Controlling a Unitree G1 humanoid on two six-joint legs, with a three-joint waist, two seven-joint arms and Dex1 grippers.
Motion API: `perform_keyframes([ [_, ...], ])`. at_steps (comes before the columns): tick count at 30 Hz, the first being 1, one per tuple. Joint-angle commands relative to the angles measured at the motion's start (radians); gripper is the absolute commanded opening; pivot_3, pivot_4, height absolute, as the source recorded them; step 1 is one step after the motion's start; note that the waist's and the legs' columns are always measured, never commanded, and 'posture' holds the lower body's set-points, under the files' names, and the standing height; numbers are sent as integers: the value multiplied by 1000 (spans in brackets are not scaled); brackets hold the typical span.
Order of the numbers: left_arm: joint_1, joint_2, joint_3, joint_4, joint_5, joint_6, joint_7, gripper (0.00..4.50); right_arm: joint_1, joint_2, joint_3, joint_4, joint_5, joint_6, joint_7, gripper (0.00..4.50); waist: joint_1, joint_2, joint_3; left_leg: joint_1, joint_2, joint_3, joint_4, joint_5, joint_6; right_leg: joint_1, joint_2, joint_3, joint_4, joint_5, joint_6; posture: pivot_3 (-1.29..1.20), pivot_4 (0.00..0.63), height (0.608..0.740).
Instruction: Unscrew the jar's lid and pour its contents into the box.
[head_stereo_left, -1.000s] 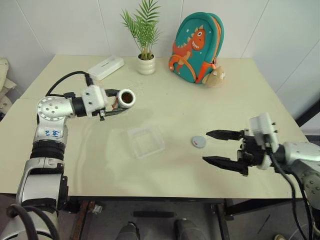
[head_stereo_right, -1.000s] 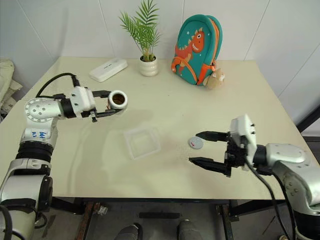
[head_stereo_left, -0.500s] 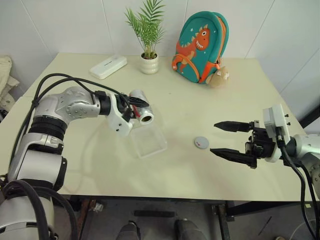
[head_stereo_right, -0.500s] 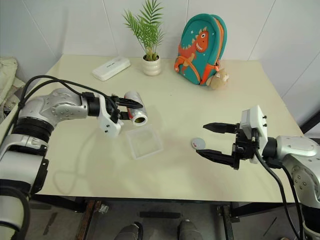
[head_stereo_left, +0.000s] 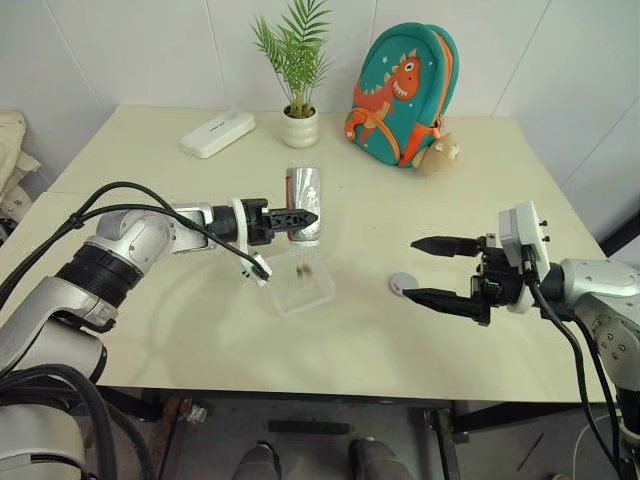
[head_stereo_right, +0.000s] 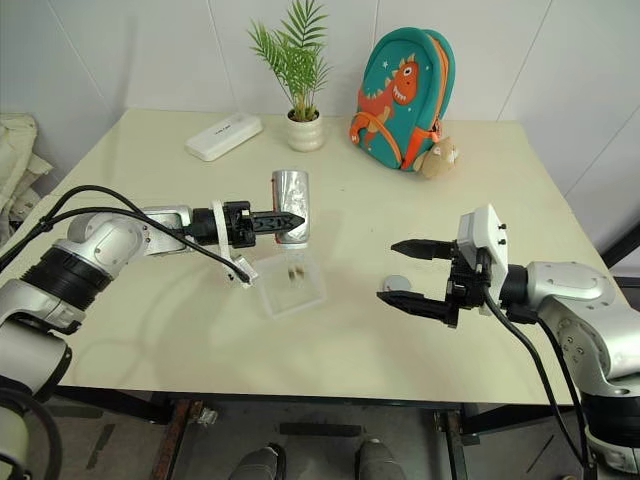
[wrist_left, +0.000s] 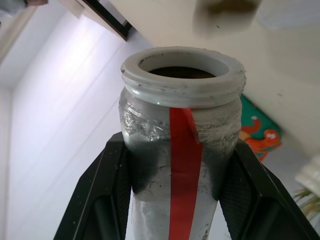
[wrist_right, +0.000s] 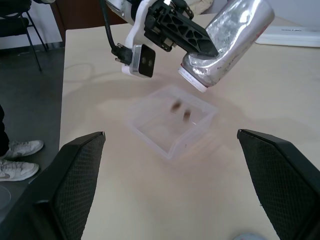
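Plant pot (head_stereo_left: 300, 127), dinosaur backpack (head_stereo_left: 400, 80), white case (head_stereo_left: 217, 134) line table's far edge, clear of work. Left gripper (head_stereo_left: 300, 218) clamps jar (head_stereo_left: 304, 190), now upended over box (head_stereo_left: 300, 281); earlier mouth faced sideways. Right gripper (head_stereo_left: 428, 268) spread, empty, straddling lid (head_stereo_left: 402, 284). Right wrist view reveals contents (wrist_right: 181, 110) in box.

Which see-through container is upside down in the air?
The jar, gripped by the left gripper, hangs mouth-down over the box. The box sits flat on the table, open side up, with brown bits inside.
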Motion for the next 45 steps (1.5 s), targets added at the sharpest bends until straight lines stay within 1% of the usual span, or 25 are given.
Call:
perform_keyframes([
  [1,-1,29,4,-69,27,68,33,1967,-28,5,-2,-6,-4,-21,3,4448,-1,0,0,0,0,0,0,0,0,0,0,0,1,0,0,0,150,740],
  [3,3,38,-6,-80,34,69,53,1967,-40,9,6,3,-8,-23,3,4448,-3,0,0,0,0,1,1,0,0,0,0,1,2,0,0,0,150,740],
  [5,8,31,14,-33,-40,32,27,1967,-46,13,14,10,-14,-29,4,4448,-3,0,0,1,0,1,2,0,0,0,0,1,3,0,0,0,150,740],
  [6,8,18,38,18,-121,-9,-13,1967,-49,15,15,12,-16,-31,3,4448,-3,0,0,1,0,1,2,0,0,0,0,1,3,0,0,0,150,740],
  [8,9,-26,124,190,-374,-89,-163,1967,-55,20,14,11,-15,-31,0,4448,-2,0,0,2,0,2,3,0,0,1,0,2,4,0,0,0,150,740],
  [9,9,-40,156,254,-460,-101,-232,1967,-57,21,13,11,-13,-30,-1,4448,-3,0,0,2,0,2,4,0,0,1,0,2,5,0,0,0,150,740],
  [11,13,-66,216,339,-618,-127,-342,1967,-59,22,10,11,-12,-29,0,4448,-7,0,0,2,0,2,5,0,0,0,0,2,7,0,0,0,150,740],
  [13,35,-107,307,414,-841,-133,-505,1967,-64,21,11,12,-6,-27,5,4448,-4,0,0,2,0,3,5,0,0,0,0,2,8,0,0,0,150,740],
  [14,46,-123,333,437,-923,-134,-593,1967,-68,20,11,13,-4,-25,7,4448,-3,0,0,2,0,3,5,0,0,0,0,2,8,0,0,0,150,740],
  [15,78,-161,391,445,-1071,-105,-715,1967,-75,18,14,16,-3,-26,16,4448,-3,0,0,2,0,3,6,0,0,0,0,2,8,0,-1,0,150,740],
  [16,102,-188,433,442,-1173,-80,-806,1967,-78,16,16,18,-3,-28,23,4448,-3,0,0,3,0,3,6,0,0,0,0,2,8,0,-1,0,150,740],
  [17,121,-204,462,436,-1240,-55,-875,1967,-83,15,18,21,-4,-29,29,4448,-3,0,0,3,0,3,7,0,0,0,0,2,9,-1,-1,0,150,740],
  [19,179,-272,568,407,-1459,75,-1039,1967,-98,13,25,30,-6,-32,47,4448,-3,0,0,2,0,3,8,0,0,0,0,2,10,-1,-1,0,150,740],
  [21,224,-335,674,368,-1646,218,-1144,1967,-112,10,32,35,-2,-26,66,4448,-5,0,0,2,0,2,10,0,0,0,0,2,11,-1,-1,0,150,740],
  [22,241,-355,711,346,-1713,291,-1188,1967,-118,9,35,37,3,-21,76,4448,-7,0,0,2,0,2,11,0,0,0,0,2,12,0,-1,0,150,740],
  [25,287,-388,787,292,-1837,435,-1271,1967,-134,21,25,55,43,-6,116,4448,-10,0,0,2,0,1,12,0,0,0,1,2,13,0,-1,0,150,740],
  [27,316,-408,844,265,-1926,527,-1310,1967,-141,9,35,84,40,-12,162,4448,-10,0,0,3,0,0,12,0,0,1,1,1,14,0,-1,0,150,740],
  [29,332,-416,882,250,-1974,594,-1326,1967,-152,1,48,116,16,-23,187,4448,-10,0,0,3,0,0,13,0,0,1,1,1,14,0,-1,0,150,740],
  [31,343,-421,911,237,-2021,663,-1357,1967,-175,12,53,150,-5,-30,183,4448,-8,0,0,3,0,0,13,0,0,2,1,1,14,0,-1,0,150,740],
  [32,350,-418,913,235,-2024,684,-1367,1967,-185,15,57,161,-14,-36,184,4448,-9,0,0,3,0,0,14,0,0,2,1,1,14,0,-1,0,150,740],
  [34,362,-407,913,229,-2020,703,-1385,2697,-203,21,66,170,-21,-38,182,4500,-8,0,0,3,0,-1,14,0,0,2,1,1,14,0,-1,0,150,740],
  [35,365,-404,913,226,-2017,715,-1389,2927,-208,22,67,172,-22,-39,183,4500,-8,0,0,3,0,-1,14,0,0,2,1,1,14,0,-1,0,150,740],
  [37,374,-388,901,220,-2003,752,-1406,3535,-214,24,70,179,-27,-41,188,4500,-8,0,0,3,0,-2,13,0,0,2,1,0,14,0,-1,0,150,740],
  [40,383,-374,883,213,-1974,748,-1425,4446,-219,28,77,192,-44,-52,193,4500,-8,0,0,3,0,-1,13,0,0,2,1,0,13,0,-1,0,150,740],
  [45,383,-364,879,206,-1949,735,-1417,4479,-226,39,84,198,-57,-57,194,4500,-8,0,0,3,0,-1,13,0,0,2,1,0,13,0,-1,0,150,740],
])
